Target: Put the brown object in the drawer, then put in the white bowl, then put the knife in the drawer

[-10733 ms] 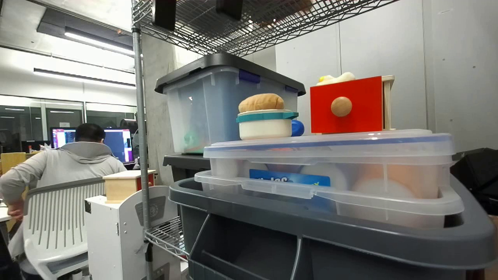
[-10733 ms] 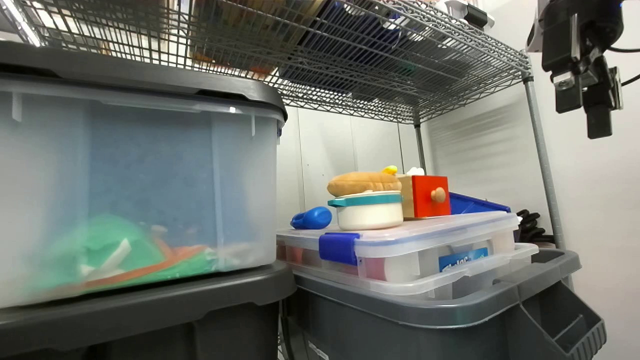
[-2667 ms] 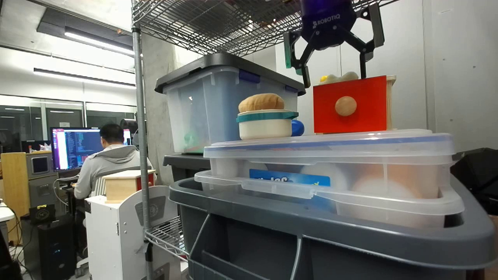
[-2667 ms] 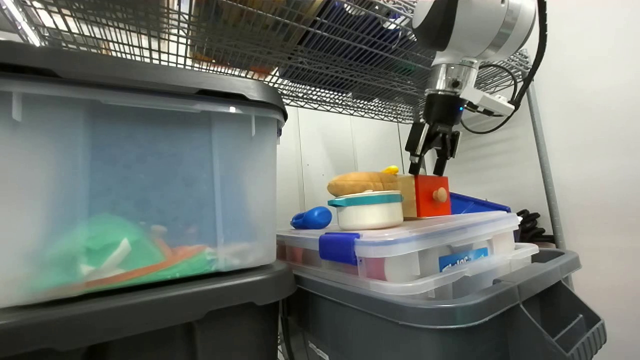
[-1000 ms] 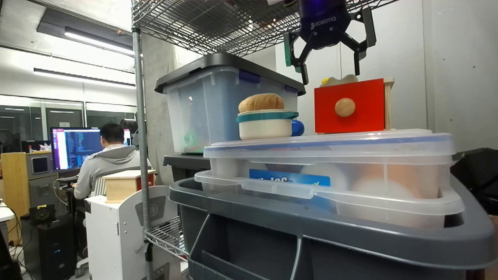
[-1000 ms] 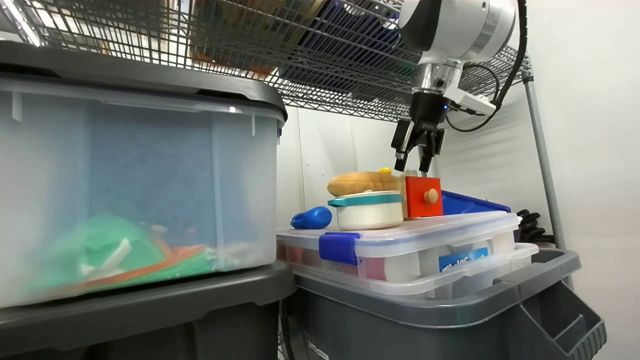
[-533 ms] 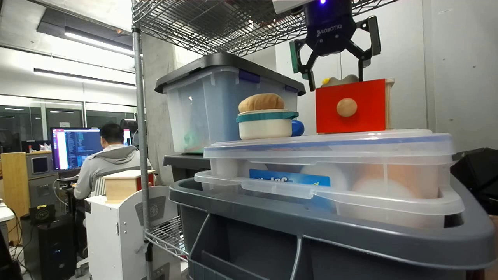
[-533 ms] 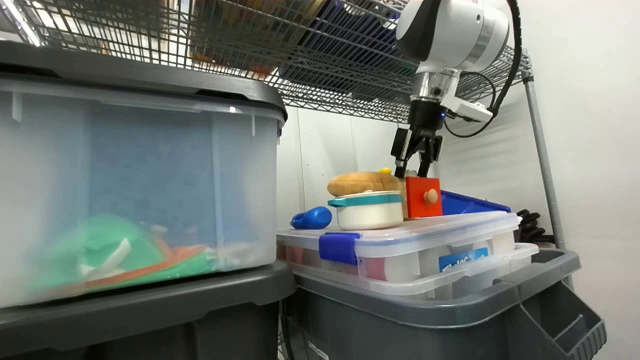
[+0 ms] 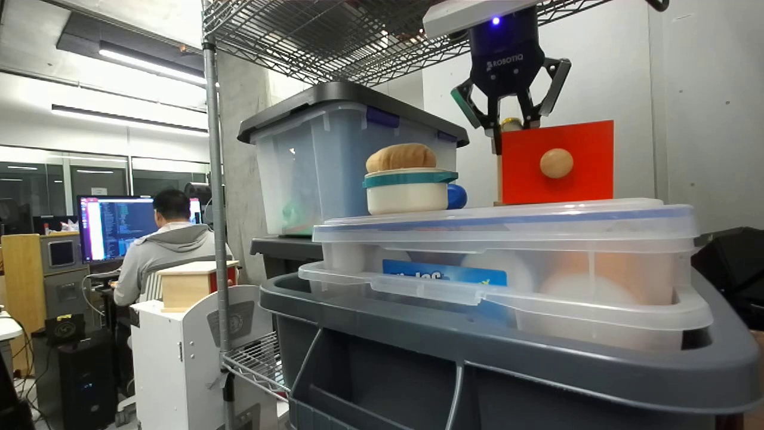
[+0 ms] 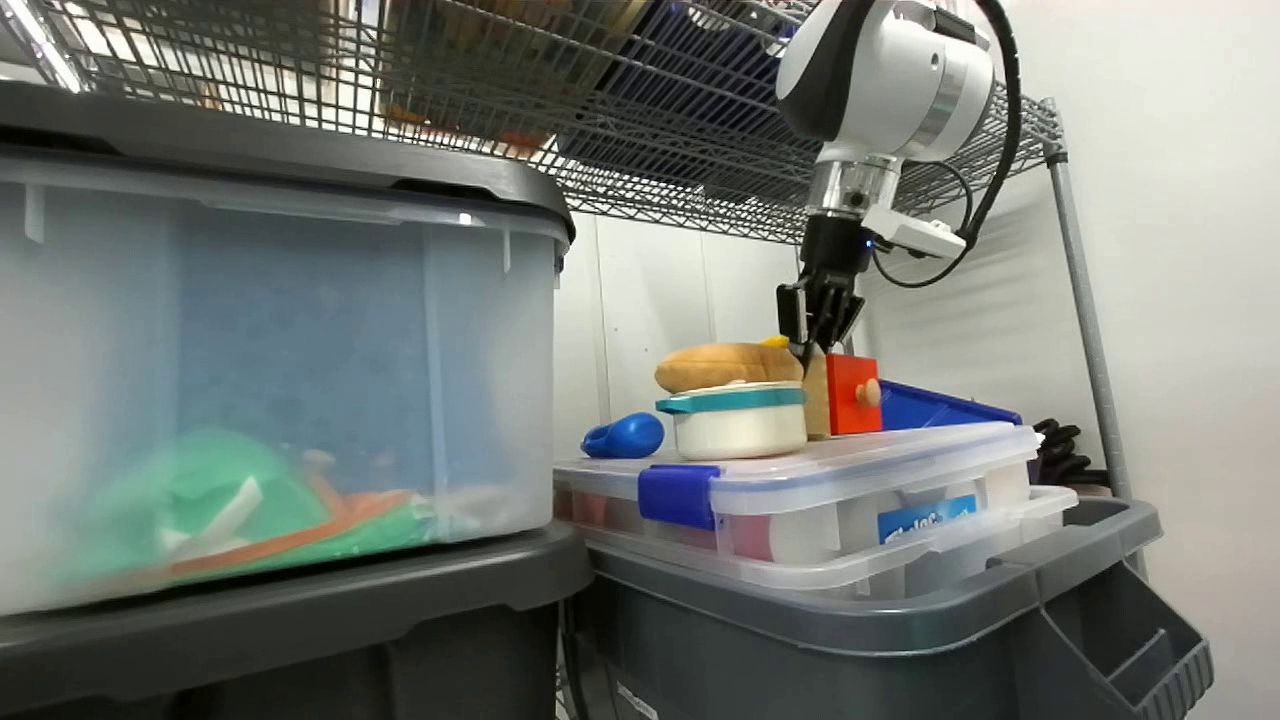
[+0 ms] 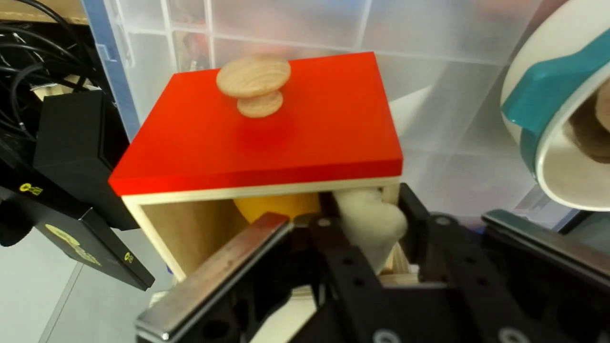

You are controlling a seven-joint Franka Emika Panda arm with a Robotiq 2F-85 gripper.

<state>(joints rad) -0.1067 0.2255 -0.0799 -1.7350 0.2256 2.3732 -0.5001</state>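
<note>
Gripper point(image 9: 513, 137) has narrowed about the white lump point(image 11: 374, 221); firm hold cannot be told. Clearing suspected: bun point(image 9: 401, 157), near gripper, awaits the drawer point(image 9: 528, 182) below.

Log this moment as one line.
gripper: straddling white lump, hold unclear | drawer: open | brown object: on white bowl, both outside

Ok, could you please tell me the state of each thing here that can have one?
Drawer: open at least partway
Gripper: fingers either side of the white lump, grip unclear
Low clear tub: lid on
White bowl: upright on that tub
Brown object: resting atop that bowl
Big clear tub: lid on
Monitor: lit
Ceiling lights: lit
</note>
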